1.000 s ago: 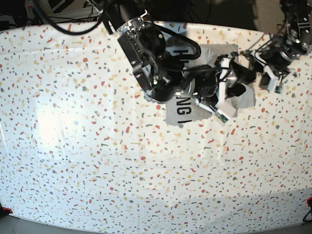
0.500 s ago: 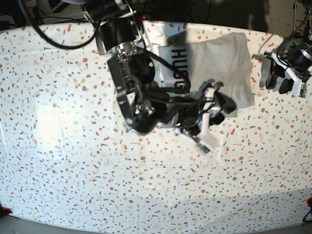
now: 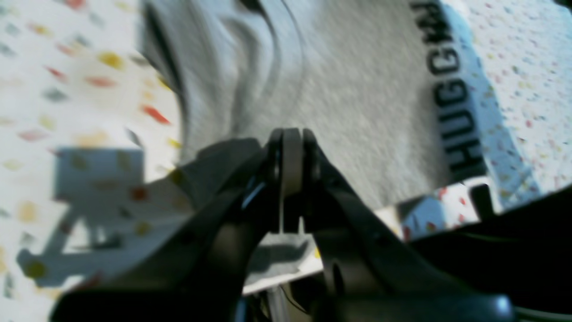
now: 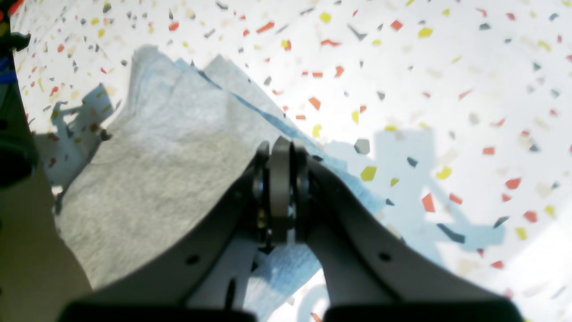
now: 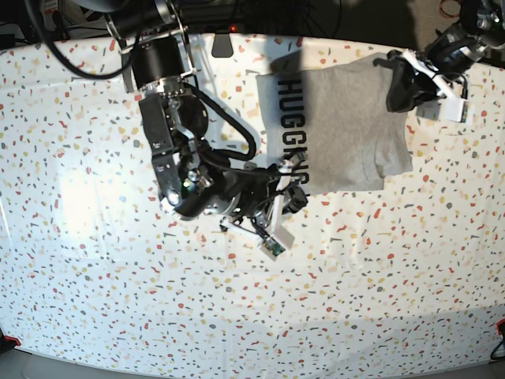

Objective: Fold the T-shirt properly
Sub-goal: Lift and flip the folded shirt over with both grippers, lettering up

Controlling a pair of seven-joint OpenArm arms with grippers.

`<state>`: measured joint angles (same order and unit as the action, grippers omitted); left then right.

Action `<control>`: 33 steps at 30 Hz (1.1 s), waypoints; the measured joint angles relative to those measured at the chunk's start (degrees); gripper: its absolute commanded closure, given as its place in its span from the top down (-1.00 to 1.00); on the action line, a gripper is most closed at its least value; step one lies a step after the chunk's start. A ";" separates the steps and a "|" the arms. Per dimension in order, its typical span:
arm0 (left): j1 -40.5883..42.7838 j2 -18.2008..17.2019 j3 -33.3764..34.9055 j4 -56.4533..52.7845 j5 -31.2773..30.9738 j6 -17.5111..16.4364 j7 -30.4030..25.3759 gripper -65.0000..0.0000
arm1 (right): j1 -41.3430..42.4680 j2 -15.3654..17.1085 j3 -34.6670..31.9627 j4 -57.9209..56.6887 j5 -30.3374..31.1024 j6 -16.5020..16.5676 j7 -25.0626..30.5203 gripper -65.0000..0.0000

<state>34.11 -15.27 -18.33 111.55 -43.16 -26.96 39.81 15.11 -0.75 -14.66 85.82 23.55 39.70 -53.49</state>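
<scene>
Folded T-shirt (image 5: 343, 126) lies near table (image 5: 95, 300) far edge, right part; both grippers, left (image 5: 392, 93) and right (image 5: 290, 199), fingers together, empty; front table open.

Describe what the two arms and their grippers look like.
Both arms are black with loose black cables. The right arm has bulky round joints and a white block with a small green board by its gripper. The left gripper is black, with a white block beside it.
</scene>
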 measured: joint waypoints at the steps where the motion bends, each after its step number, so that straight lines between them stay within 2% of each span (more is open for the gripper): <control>1: 0.00 0.85 -0.02 0.00 0.04 0.02 0.70 -1.00 | 0.22 0.00 0.00 -1.70 -0.07 0.00 0.35 -1.00; 7: 0.00 5.68 -0.04 -0.04 0.59 -0.04 3.19 -1.00 | 4.72 0.00 -0.04 -12.39 -3.02 0.02 2.69 -1.00; 12: 0.00 6.10 -0.07 -4.74 0.83 -0.02 0.59 -1.00 | 7.41 -0.02 -0.07 -17.44 -5.97 0.02 3.58 -1.00; 14: -0.24 6.23 -0.07 -8.22 2.01 -0.02 -2.64 -1.00 | 7.28 0.00 -0.04 -17.64 -6.08 0.02 3.56 -1.00; 18: -2.73 6.25 -0.09 -15.17 3.23 -0.35 -3.78 -1.00 | 7.26 -0.02 -0.07 -17.64 -6.10 0.02 3.58 -1.00; 24: -10.82 6.25 -0.20 -22.71 9.09 -2.62 -5.31 -1.00 | 7.06 0.50 -0.07 -17.64 -6.58 0.02 1.38 -1.00; 33: -24.94 6.25 -0.20 -33.11 19.15 -3.48 -8.04 -1.00 | 2.71 3.96 0.00 -12.26 -7.56 0.02 0.98 -1.00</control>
<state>9.17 -9.02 -18.52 78.43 -24.01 -30.44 31.77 17.82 3.20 -14.66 73.56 15.99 39.72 -52.51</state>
